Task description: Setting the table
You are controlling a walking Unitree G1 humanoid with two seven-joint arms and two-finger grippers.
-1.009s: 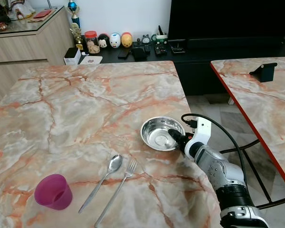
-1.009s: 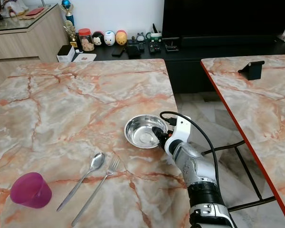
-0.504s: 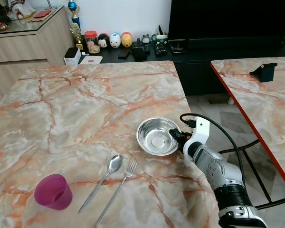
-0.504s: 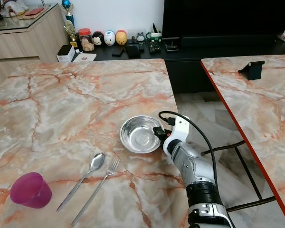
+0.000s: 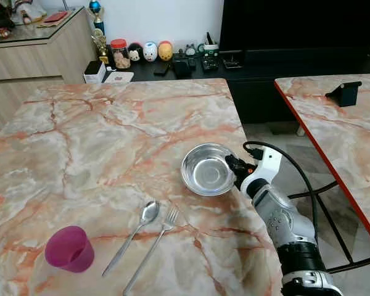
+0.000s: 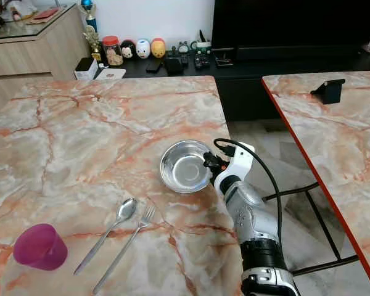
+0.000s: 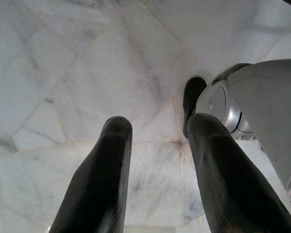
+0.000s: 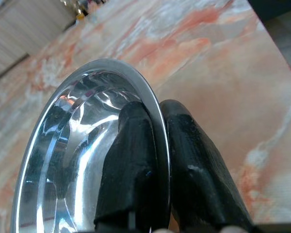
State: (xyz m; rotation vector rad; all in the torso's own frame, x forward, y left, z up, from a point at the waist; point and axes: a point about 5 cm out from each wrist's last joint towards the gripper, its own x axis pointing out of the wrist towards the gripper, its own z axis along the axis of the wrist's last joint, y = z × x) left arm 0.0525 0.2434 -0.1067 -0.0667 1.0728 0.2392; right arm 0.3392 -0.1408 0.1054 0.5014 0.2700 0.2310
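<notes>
A steel bowl hangs tilted just above the marble table, near its right edge. My right gripper is shut on the bowl's right rim; in the right wrist view one finger lies inside the bowl and the other outside. A spoon and a fork lie side by side towards the front of the table. A purple cup stands upright at the front left. My left gripper hangs open over a pale tiled floor.
A second marble table with a red edge stands to the right, carrying a black stand. Tiled floor separates the two tables. A black console with figurines and a jar runs along the back; a wooden cabinet is at the back left.
The bowl lay flat on the table a second ago. My right gripper has lifted and tipped it by the rim and carried it slightly away from me.
</notes>
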